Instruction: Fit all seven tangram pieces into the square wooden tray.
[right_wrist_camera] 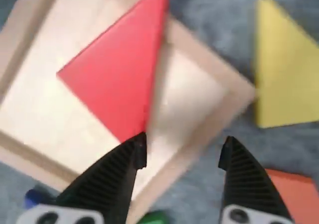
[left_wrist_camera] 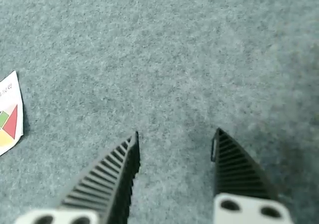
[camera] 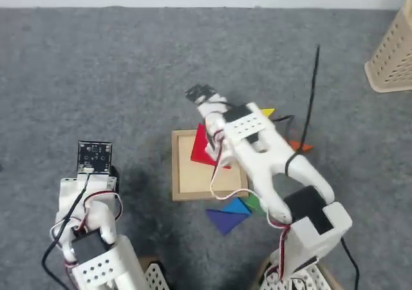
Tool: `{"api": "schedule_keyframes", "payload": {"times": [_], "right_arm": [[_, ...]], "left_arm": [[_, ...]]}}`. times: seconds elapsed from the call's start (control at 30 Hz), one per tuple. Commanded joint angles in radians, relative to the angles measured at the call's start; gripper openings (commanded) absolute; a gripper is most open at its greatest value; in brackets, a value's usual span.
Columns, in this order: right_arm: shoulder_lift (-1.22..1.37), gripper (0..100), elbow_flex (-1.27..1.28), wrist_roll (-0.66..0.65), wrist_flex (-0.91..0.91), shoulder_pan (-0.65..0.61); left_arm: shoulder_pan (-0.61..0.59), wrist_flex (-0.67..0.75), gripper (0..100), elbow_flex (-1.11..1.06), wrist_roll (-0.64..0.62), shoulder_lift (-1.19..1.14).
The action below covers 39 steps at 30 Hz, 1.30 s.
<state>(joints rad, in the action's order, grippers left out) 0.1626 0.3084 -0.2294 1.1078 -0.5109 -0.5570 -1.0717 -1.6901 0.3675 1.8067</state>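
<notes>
Scene: two arms on grey felt [camera: 96,64]. The right arm reaches over the tray at centre frame and the left arm sits at lower left.

Square wooden tray [camera: 175,167]: lies flat at the centre of the high view, its sides roughly parallel to the frame edges. In the right wrist view [right_wrist_camera: 30,109] it appears turned diagonally.

Red triangle [camera: 201,147]: lies in the upper part of the tray. One sharp corner points to the top of the frame and overlaps the far rim. In the right wrist view [right_wrist_camera: 117,79] its longest visible edge runs from that tip at top centre down to the gripper's left-hand finger.

Yellow piece [camera: 268,112]: on the felt, up and right of the tray, outside it.

Orange piece [camera: 302,147]: on the felt right of the tray, partly hidden by the arm.

Blue triangle [camera: 226,220]: just below the tray's lower right corner. Its long edge runs left to right and its apex points toward the bottom of the frame.

Light-blue piece [camera: 237,206] and green piece [camera: 255,203]: side by side between the blue triangle and the tray rim.

Right gripper [right_wrist_camera: 184,142]: jaws spread wide, gripping nothing, above the tray beside the red triangle's long edge.

Left gripper [left_wrist_camera: 174,139]: jaws spread wide over bare felt, well apart from the tray.

Card [left_wrist_camera: 10,112]: a printed paper at the left edge of the left wrist view.

Basket [camera: 393,51]: upper right corner of the high view.
</notes>
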Motion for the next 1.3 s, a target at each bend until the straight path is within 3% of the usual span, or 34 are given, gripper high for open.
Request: {"api": "schedule_keyframes", "payload": {"times": [0.0,0.2,0.5,0.8,1.0,1.27], "right_arm": [[-0.005,24.5,-0.109,-0.017,0.039,0.065],[-0.007,24.5,-0.209,0.009,0.053,0.101],[0.177,24.5,-0.453,0.336,0.002,0.004],[0.386,24.6,-0.612,0.29,0.088,-0.107],[0.363,24.6,-0.611,0.247,0.117,-0.188],[0.147,24.6,-0.569,0.219,0.216,-0.15]], "left_arm": [[0.006,-0.008,22,0.005,0.006,0.009],[0.006,-0.008,22,0.005,0.006,0.009],[0.006,-0.008,22,0.005,0.006,0.009],[0.006,-0.008,22,0.005,0.006,0.009],[0.006,-0.008,22,0.005,0.006,0.009],[0.006,-0.008,22,0.005,0.006,0.009]]}}
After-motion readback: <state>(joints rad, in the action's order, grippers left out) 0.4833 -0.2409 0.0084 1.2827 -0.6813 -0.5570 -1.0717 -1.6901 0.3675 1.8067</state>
